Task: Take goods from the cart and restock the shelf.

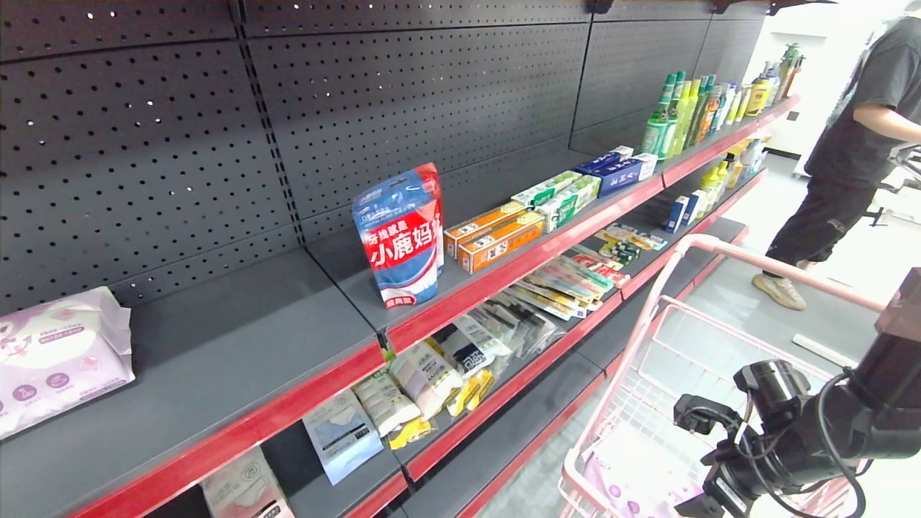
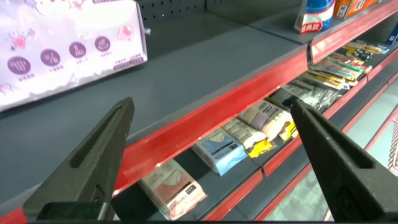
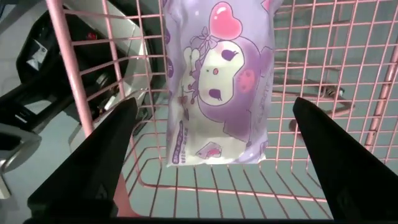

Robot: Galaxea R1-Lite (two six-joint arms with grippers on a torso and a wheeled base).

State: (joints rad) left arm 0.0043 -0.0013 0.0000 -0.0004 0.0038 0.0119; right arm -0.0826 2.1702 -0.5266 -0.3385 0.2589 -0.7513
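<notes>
The right gripper (image 3: 212, 103), fingers spread wide, hangs over the pink cart (image 3: 65, 62). The purple cartoon tissue pack (image 3: 217, 81) lies directly beneath it. The left gripper (image 2: 211, 104), likewise spread, faces the shelf (image 2: 205, 56), with a second tissue pack (image 2: 62, 50) just beyond.

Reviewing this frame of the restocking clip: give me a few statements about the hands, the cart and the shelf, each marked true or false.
1. The right hand is open over a purple pack in the pink cart. True.
2. The left hand is shut on a pack. False: it is open and empty, facing the shelf.
3. The blue-and-red pouch lies flat on the shelf. False: it stands upright.
4. A purple-and-white pack sits on the shelf at the robot's left, apart from the pouch. True.
</notes>
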